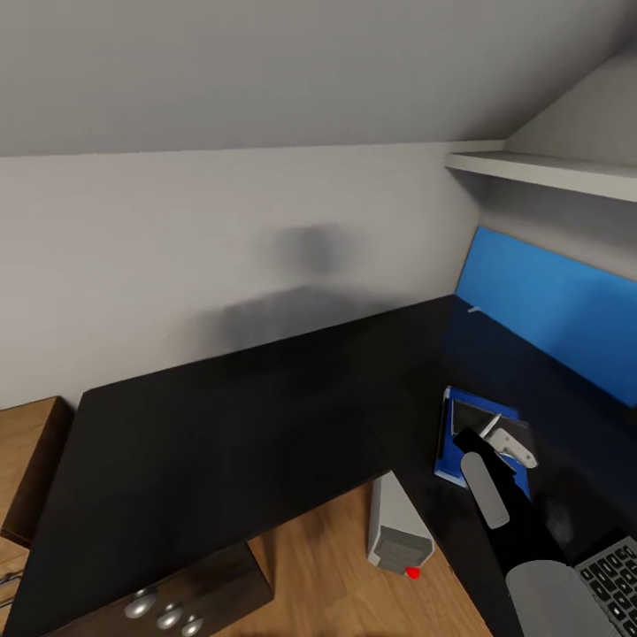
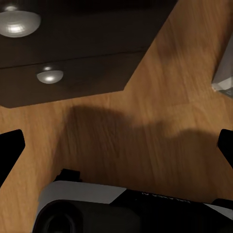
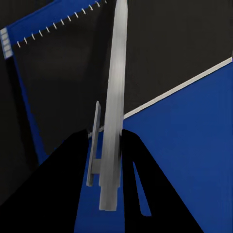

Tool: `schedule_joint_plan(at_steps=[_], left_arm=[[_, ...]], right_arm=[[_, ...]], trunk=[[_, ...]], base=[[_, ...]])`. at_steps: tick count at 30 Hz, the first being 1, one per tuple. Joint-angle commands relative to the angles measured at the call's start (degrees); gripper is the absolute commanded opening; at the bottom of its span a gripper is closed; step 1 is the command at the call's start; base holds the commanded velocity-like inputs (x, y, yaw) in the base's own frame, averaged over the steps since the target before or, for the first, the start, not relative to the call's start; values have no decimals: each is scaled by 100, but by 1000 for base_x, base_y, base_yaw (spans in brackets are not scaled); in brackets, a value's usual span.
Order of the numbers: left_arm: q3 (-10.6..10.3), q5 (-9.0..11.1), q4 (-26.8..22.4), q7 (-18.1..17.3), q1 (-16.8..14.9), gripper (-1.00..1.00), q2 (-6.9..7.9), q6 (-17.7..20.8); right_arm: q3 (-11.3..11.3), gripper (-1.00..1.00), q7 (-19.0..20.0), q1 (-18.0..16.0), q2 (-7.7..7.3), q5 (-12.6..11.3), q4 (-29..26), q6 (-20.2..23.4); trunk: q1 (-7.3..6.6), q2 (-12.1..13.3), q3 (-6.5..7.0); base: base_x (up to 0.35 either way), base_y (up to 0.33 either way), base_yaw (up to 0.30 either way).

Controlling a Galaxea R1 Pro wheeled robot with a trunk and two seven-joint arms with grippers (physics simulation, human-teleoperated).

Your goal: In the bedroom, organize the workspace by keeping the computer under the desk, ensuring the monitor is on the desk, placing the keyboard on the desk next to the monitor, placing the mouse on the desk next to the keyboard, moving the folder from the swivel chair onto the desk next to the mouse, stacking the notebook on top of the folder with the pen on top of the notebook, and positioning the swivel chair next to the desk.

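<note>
While the left gripper (image 2: 119, 145) hung spread wide over bare floor beside the drawer unit (image 2: 73, 48), the desk (image 1: 221, 425) stretched away above it, the computer (image 1: 398, 531) standing beneath. Further right, the right gripper (image 3: 108, 141) pinched the pen (image 3: 112, 107) over the notebook (image 1: 473, 414) lying on the folder (image 1: 449, 438), near the keyboard (image 1: 615, 575). The last stacking step seemed in hand; next, lower and release the pen flat
</note>
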Motion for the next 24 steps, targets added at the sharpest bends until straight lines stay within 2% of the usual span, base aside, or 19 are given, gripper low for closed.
schedule_joint_plan(at_steps=[1, 24], left_arm=[[-29, 53, -7, 43, 0, 100, 8, -23], [-29, 61, -4, 47, 0, 100, 9, -19]], right_arm=[[1, -100, -28, -2, -2, -15, -10, 37], [1, -100, -22, -2, -10, -12, 0, 37]], trunk=[[2, -4, -5], [2, -4, -5]], base=[[142, -145, 0], [44, -58, 0]])
